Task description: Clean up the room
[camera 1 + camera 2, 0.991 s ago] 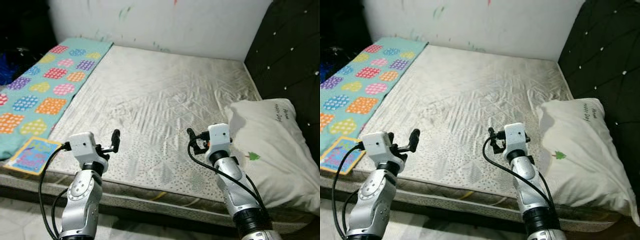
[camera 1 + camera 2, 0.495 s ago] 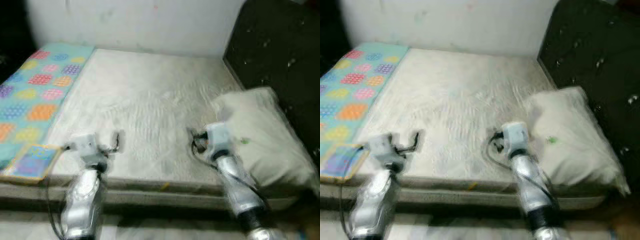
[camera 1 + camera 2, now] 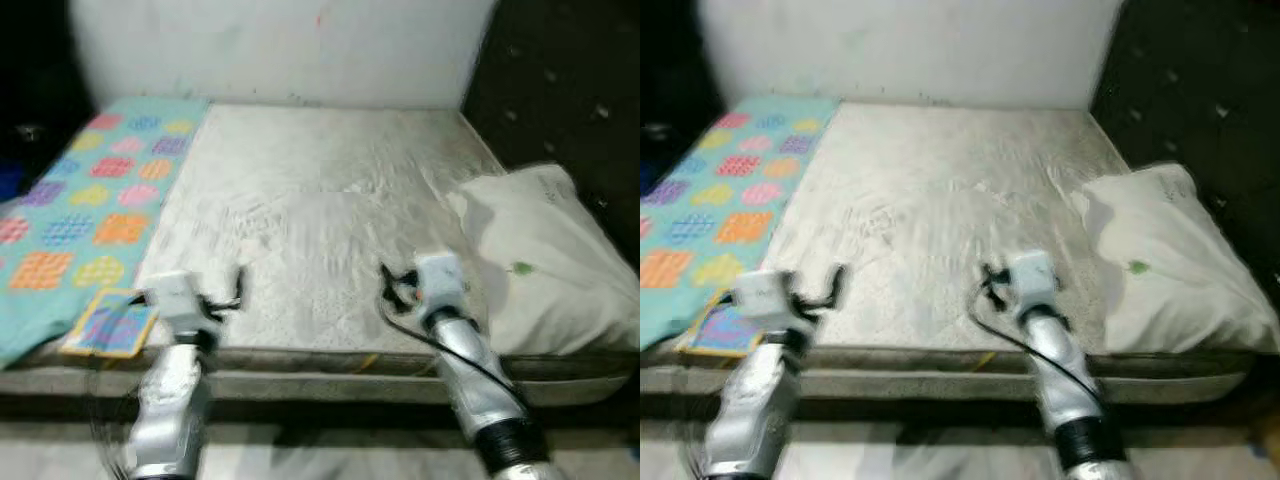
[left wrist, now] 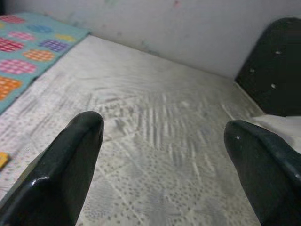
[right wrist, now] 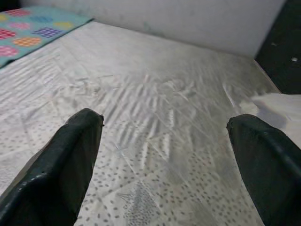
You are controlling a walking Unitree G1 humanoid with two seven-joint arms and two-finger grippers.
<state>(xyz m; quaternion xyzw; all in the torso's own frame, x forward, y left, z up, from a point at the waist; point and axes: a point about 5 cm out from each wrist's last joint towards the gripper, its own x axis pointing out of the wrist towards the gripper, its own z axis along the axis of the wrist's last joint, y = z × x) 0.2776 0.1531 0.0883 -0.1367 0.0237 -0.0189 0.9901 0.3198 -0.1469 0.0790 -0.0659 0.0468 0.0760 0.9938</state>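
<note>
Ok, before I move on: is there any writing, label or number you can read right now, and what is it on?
No text can be read now; the head views are blurred.
Pillow: a small green mark shows, and any lettering near its top is too blurred to read.
Book at the mattress edge: a colourful cover, any print too blurred to read.
Patterned blanket: coloured dotted patches, no letters.

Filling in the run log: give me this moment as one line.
left tool: open, empty, over mattress | right tool: open, empty, over mattress | pillow: right side of bed | book: on patterned blanket, left edge
</note>
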